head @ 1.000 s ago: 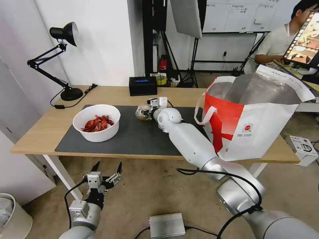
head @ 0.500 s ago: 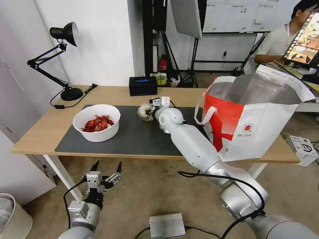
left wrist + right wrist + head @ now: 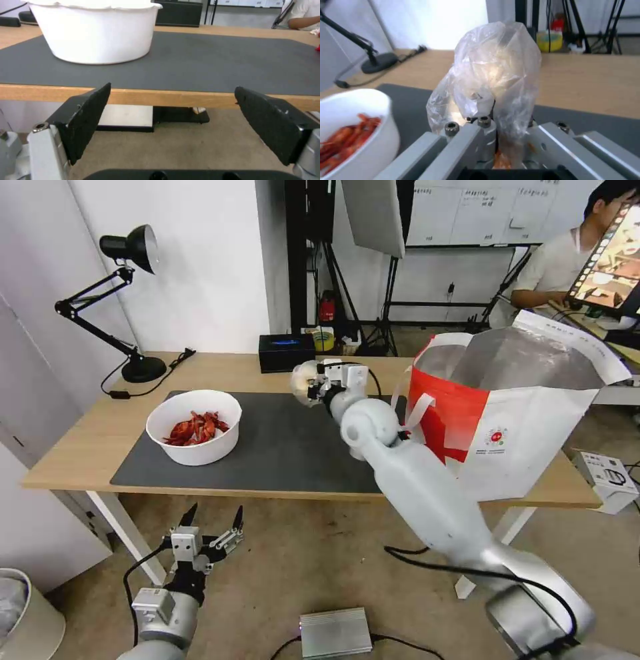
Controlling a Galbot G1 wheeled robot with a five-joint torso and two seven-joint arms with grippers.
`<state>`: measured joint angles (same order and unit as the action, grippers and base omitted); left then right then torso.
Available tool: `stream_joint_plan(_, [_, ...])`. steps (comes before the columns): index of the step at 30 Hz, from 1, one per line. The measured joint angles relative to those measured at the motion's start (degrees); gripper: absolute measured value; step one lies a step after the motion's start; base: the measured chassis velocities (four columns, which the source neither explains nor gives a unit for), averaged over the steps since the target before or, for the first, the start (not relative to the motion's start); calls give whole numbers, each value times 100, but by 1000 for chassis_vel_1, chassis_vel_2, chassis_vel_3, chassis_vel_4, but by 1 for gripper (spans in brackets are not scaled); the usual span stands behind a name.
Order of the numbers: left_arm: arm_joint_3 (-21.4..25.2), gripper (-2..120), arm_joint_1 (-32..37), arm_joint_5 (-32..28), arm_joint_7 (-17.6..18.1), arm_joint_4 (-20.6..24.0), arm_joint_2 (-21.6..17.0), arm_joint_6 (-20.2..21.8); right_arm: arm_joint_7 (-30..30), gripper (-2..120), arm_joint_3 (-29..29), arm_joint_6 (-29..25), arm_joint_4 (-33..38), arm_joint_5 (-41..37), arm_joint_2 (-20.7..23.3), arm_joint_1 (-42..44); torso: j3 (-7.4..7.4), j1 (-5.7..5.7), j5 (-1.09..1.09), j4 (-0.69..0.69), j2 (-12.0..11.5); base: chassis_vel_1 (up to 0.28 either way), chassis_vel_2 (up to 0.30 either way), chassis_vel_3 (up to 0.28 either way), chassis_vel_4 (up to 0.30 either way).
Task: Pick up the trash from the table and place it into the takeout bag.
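My right gripper (image 3: 319, 382) is shut on the clear bagged bun (image 3: 303, 377), holding it in the air above the back of the dark mat (image 3: 280, 447), left of the takeout bag (image 3: 527, 407). In the right wrist view the bagged bun (image 3: 496, 75) stands up between the closed fingers (image 3: 483, 135). The white bowl of red crayfish shells (image 3: 195, 425) sits on the mat's left part; the same bowl (image 3: 96, 30) shows in the left wrist view. My left gripper (image 3: 213, 517) hangs open below the table's front edge (image 3: 200, 490), and the left gripper (image 3: 171, 110) holds nothing.
A black desk lamp (image 3: 127, 300) stands at the table's back left and a black box (image 3: 287, 352) at the back middle. A small white box stands on the floor beyond the table's right end. A silver box (image 3: 335, 632) lies on the floor.
My right arm has lifted the bagged bun off the mat and carried it up and to the right, toward the takeout bag. The left arm stayed nearly still.
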<state>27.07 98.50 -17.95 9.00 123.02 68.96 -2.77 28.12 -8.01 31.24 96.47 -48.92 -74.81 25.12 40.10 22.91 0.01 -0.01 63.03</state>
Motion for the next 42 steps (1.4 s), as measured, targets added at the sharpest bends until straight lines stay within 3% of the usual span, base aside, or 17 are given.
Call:
stream_joint_plan(12, [97, 100, 116, 58, 0, 134, 8, -14, -48, 1, 493, -285, 1767, 923, 790, 899, 0, 0, 0, 1, 0, 0, 0, 0, 0])
stream_joint_plan(20, [5, 100, 120, 174, -2, 158, 37, -34, -334, 1, 1560, -722, 2916, 1560, 1554, 1979, -1, 0, 0, -1, 0, 0, 0, 0, 0])
stream_joint_plan(28, [-146, 100, 0, 224, -4, 74, 6, -41, -427, 1, 2205, -1049, 3261, 1676, 2170, 2384, 0, 1, 0, 0, 0, 0, 0, 0, 0])
stream_joint_plan(42, [-337, 100, -118, 271, -3, 4, 44, -41, -155, 1, 2937, -1185, 2932, 1695, 2544, 2532, 0, 1, 0, 1, 0, 0, 0, 0, 0])
